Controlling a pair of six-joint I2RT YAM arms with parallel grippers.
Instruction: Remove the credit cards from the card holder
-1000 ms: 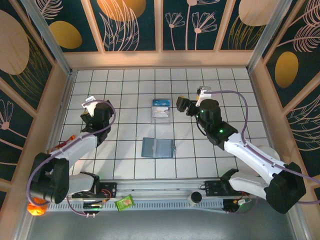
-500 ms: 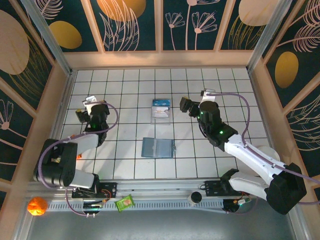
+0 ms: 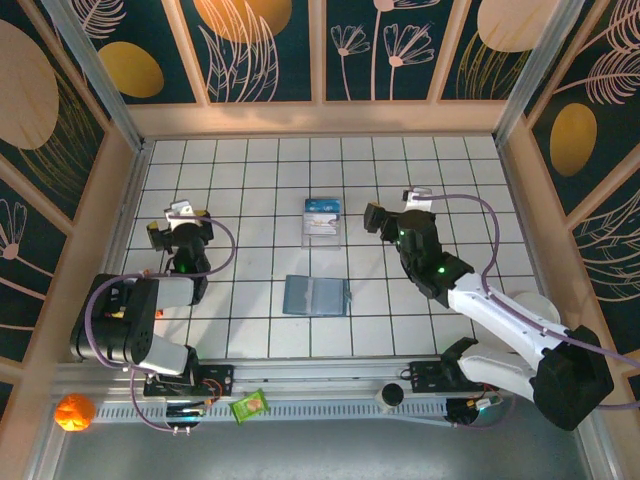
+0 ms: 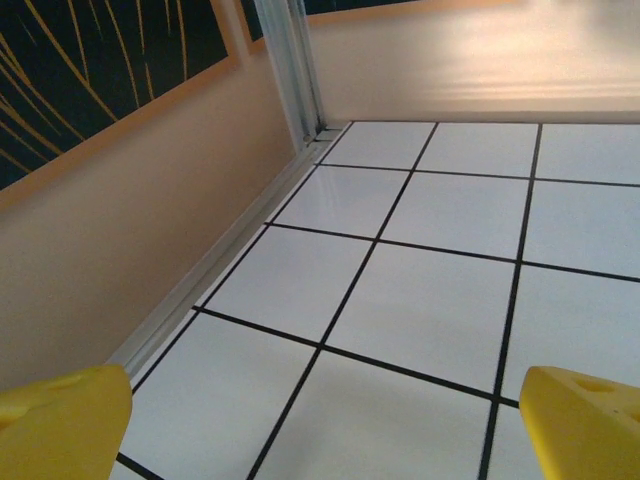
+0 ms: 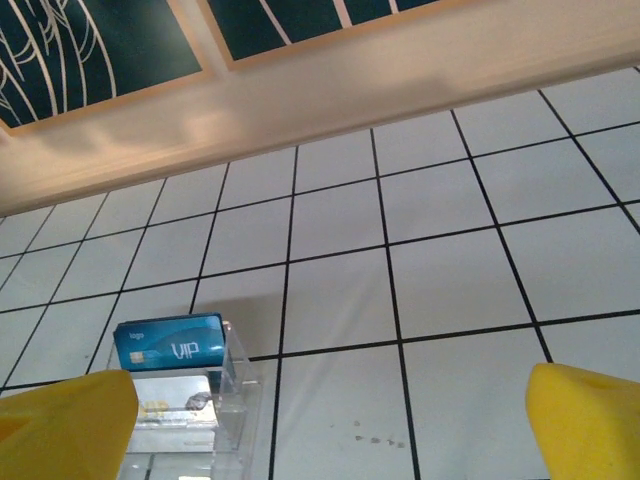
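The card holder (image 3: 316, 296) stands on the tiled floor at the centre, a clear plastic case. Credit cards sit in it, a blue VIP card and a silvery one. My left gripper (image 3: 170, 224) hangs far to its left near the left wall, open, its yellow fingertips (image 4: 60, 425) wide apart over bare tile. My right gripper (image 3: 375, 217) is up and to the right of the holder, open (image 5: 325, 430), with nothing between its fingers.
A teal two-panel thing lies flat in front of the holder. Walls (image 4: 120, 230) close the floor on three sides. An orange ball (image 3: 75, 410) and green packet (image 3: 250, 404) lie on the front ledge.
The left arm has folded back toward its base, its gripper drifting nearer and slightly left. The right gripper has moved a little right and nearer. The holder and two-panel thing have not moved.
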